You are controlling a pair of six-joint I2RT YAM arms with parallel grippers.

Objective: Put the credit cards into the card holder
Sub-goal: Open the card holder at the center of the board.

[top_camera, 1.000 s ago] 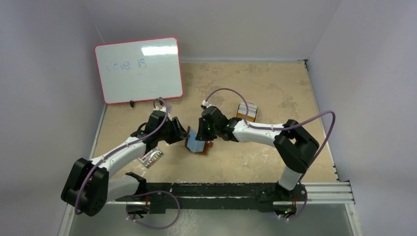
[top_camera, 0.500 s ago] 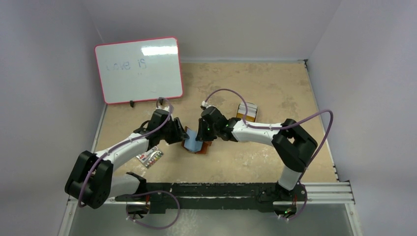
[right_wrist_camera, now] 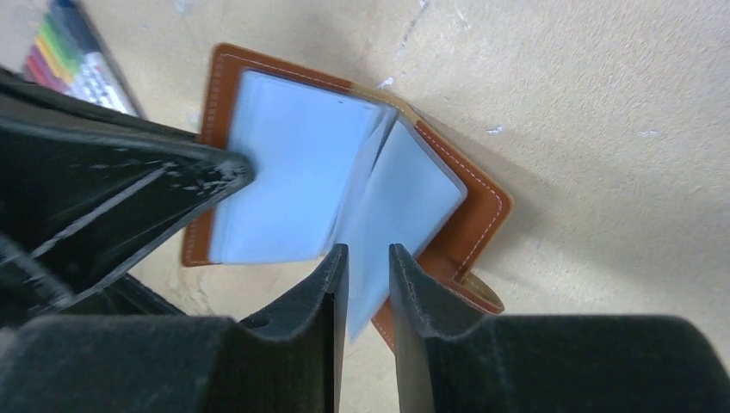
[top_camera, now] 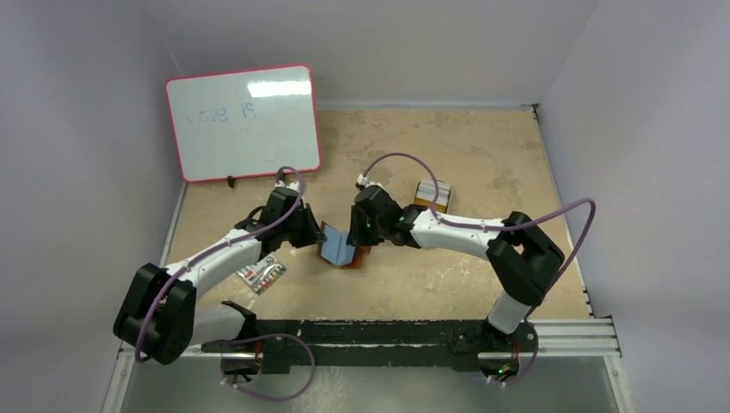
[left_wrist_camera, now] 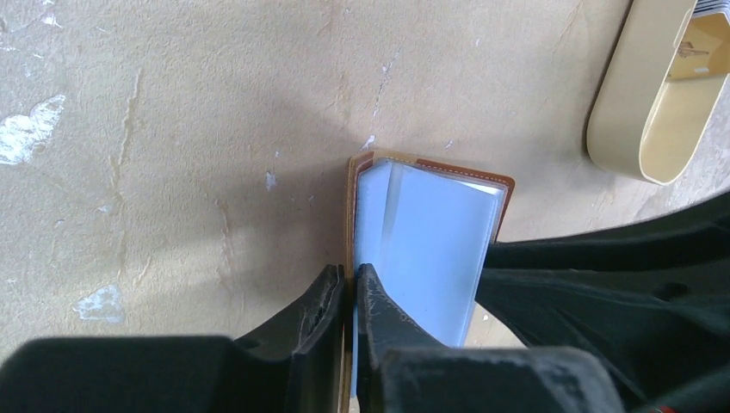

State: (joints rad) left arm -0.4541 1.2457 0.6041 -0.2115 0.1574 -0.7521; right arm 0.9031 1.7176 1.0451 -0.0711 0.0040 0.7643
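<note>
Left gripper (left_wrist_camera: 350, 277) first: its jaws are down to a sliver and pinching the near left edge of the card holder (left_wrist_camera: 430, 224), tan cover and a pale blue leaf caught between the black fingers (left_wrist_camera: 331, 297). Across from it the right gripper (right_wrist_camera: 368, 254) stands narrow, not closed, with one blue plastic leaf (right_wrist_camera: 413, 198) running down into the gap. Whether the pads actually press on that leaf, I cannot tell. The holder is held open above the sandy table (top_camera: 482, 163) between the two wrists, brown leather underneath, its blue leaves fanned up from the spine, one side towards each arm. Moving outward, a flat piece with coloured stripes (top_camera: 265, 275) lies on the table beside the left forearm. Behind the right wrist, well apart from the holder, sits a tan oval tin (left_wrist_camera: 641, 112), and the credit cards (top_camera: 435, 193) are in it, a pale stack with a gold one showing. At the far left a red-framed whiteboard (top_camera: 244, 120) leans against the wall.
</note>
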